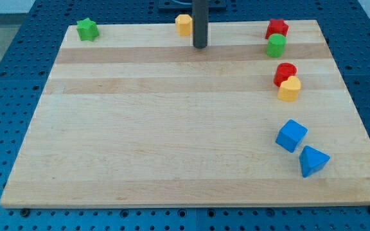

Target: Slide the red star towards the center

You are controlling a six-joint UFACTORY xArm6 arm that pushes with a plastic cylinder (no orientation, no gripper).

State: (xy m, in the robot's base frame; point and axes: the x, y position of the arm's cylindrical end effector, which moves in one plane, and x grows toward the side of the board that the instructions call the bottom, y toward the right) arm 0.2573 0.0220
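The red star [277,27] sits near the board's top right corner, touching the green cylinder [275,45] just below it. My tip [200,46] is the lower end of the dark rod, near the top middle of the board. It stands well to the left of the red star and just right of and below the yellow block [184,24]. It touches no block.
A green star [87,29] lies at the top left corner. A red cylinder [285,73] and a yellow heart-like block [289,89] touch at the right. A blue cube [291,135] and a blue triangular block [313,160] lie at the lower right. The wooden board [159,128] rests on a blue pegboard.
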